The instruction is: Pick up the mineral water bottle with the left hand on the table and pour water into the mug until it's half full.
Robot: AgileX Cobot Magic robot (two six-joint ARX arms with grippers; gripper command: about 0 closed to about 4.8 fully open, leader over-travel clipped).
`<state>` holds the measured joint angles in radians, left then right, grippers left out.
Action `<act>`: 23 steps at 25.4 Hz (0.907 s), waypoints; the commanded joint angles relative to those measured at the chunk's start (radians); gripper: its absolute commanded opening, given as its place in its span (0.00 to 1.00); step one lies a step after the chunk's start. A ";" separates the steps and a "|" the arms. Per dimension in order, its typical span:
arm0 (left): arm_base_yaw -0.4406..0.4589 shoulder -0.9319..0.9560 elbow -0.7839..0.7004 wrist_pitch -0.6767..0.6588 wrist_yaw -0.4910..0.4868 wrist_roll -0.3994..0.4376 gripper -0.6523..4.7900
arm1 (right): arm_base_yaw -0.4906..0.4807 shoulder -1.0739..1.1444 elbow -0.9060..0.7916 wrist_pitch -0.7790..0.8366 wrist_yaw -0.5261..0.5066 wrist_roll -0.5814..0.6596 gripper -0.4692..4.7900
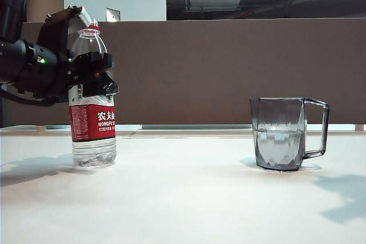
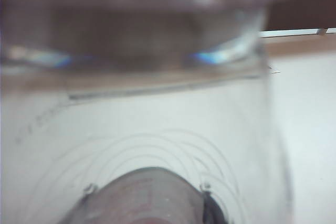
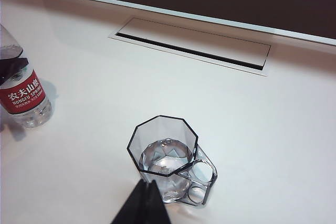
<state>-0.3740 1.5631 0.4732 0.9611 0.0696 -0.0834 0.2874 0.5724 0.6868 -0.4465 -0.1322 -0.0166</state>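
Red label on the mineral water bottle [image 1: 92,123], just below the left gripper [image 1: 97,75] clamped on it, reads 农夫山 in white characters with "NONGFU SPRING" beneath; smaller print under that is illegible.

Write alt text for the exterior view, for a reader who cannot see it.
The left hand grips the mineral water bottle above its red label, the bottle upright on the white table at the left. At the right stands the clear mug, already holding water to about mid-height. The right hand is out of this view.
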 commanded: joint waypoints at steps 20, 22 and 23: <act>-0.001 -0.027 0.005 -0.036 0.004 0.032 0.98 | 0.000 -0.004 0.006 0.016 -0.005 -0.003 0.07; -0.001 -0.058 0.004 -0.091 0.004 0.032 0.98 | 0.000 -0.004 0.006 0.016 -0.005 -0.003 0.07; -0.001 -0.082 0.004 -0.127 0.004 0.046 0.98 | 0.000 -0.004 0.006 0.016 -0.005 -0.003 0.07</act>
<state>-0.3744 1.5013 0.4747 0.8673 0.0711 -0.0551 0.2874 0.5720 0.6868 -0.4465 -0.1329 -0.0166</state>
